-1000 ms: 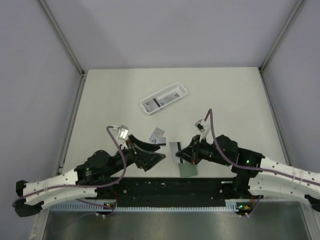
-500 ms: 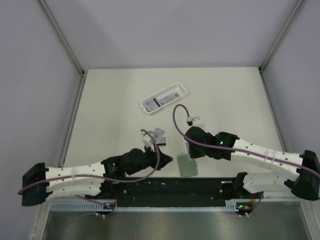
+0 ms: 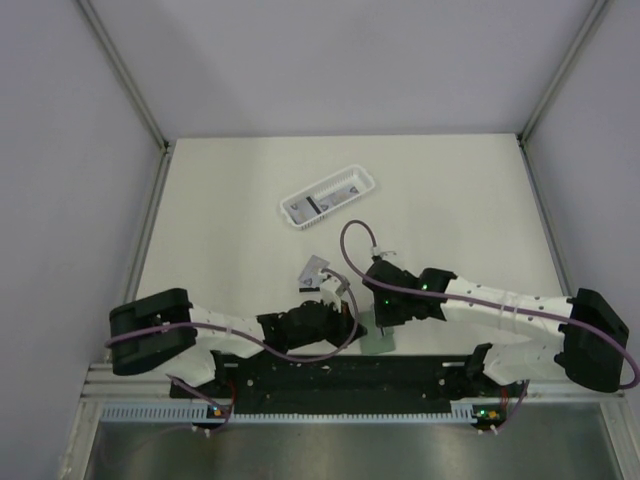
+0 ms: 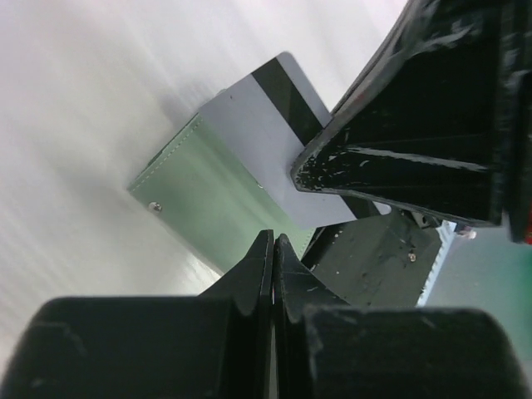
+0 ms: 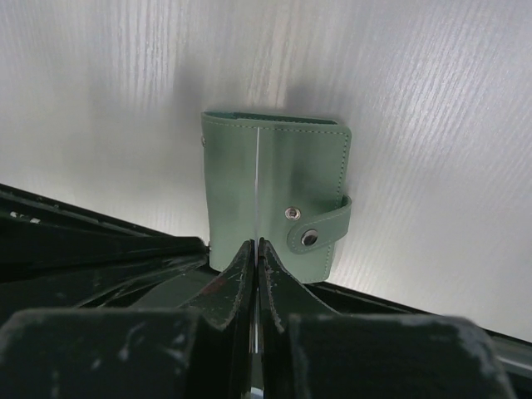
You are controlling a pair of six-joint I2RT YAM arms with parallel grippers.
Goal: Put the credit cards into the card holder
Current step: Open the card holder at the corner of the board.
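Holding a credit card [image 4: 258, 141] in the right gripper [image 5: 253, 249], jaws clenched on it. The grey face and black stripe show in the left wrist view; the right wrist view shows only a thin pale edge. The card sits right over the card holder [image 5: 299, 166], edge toward it. Can't tell if it touches.

The card holder lies flat on the table [image 3: 450, 200] at the near edge, between the two arms. It is sage green and looks folded shut, with a strap [image 5: 324, 224] wrapped round one side. Whether the snap is fastened is unclear.

The left gripper [image 4: 273, 245] is clenched, fingers pressed together with nothing seen between them. Its tips are just at the holder's edge, beside the right gripper.

Progress looks early. No card is visibly inside the holder. A second card [image 3: 318, 270] lies loose on the table near the left arm, apart from the holder. The white slotted basket [image 3: 366, 184] sits further back, well apart, with what look like more cards in it, too small to be sure.

Left to do, by my read: get the holder open, slide the held card in, then fetch the rest.
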